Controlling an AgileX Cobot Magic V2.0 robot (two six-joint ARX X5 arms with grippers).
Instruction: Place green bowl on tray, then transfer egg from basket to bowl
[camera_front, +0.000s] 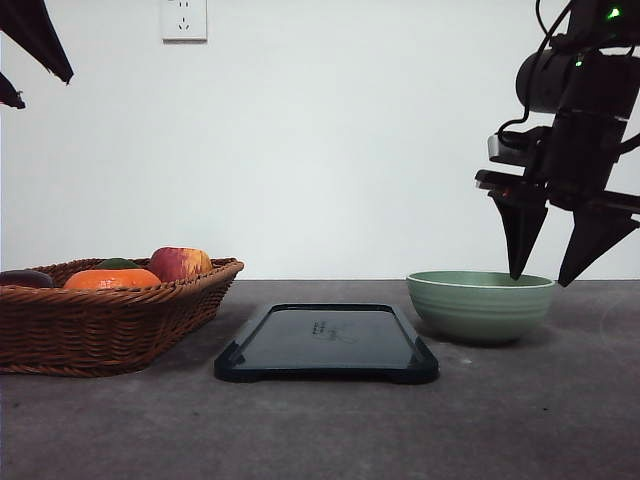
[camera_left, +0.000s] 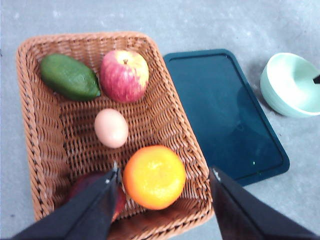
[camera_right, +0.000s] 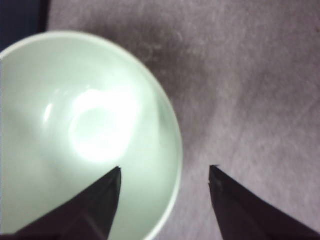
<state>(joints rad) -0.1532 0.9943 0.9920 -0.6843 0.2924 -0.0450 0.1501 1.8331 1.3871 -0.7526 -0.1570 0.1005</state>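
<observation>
- The tray (camera_front: 327, 344) lies flat at the lower centre of the front view, nearest to the camera and with nothing on it; I judge it is kept bare to receive the bowl.
- The green bowl (camera_front: 481, 303) stands on the worktop (camera_front: 320, 430) at the right of the frame, just beside the tray and not yet on it.
- The right gripper (camera_front: 540, 272) hangs over the bowl's right rim with its jaws spread, one tip inside the rim and the other outside. I judge this straddle prepares a pinch on the wall.
- The basket (camera_front: 105, 318) sits at the left of the frame. In the left wrist view the egg (camera_left: 111, 128) lies in its middle, between an apple (camera_left: 124, 75) and an orange (camera_left: 154, 176).
- The left gripper (camera_left: 165, 175) hovers high above the basket, jaws spread, holding nothing.
</observation>
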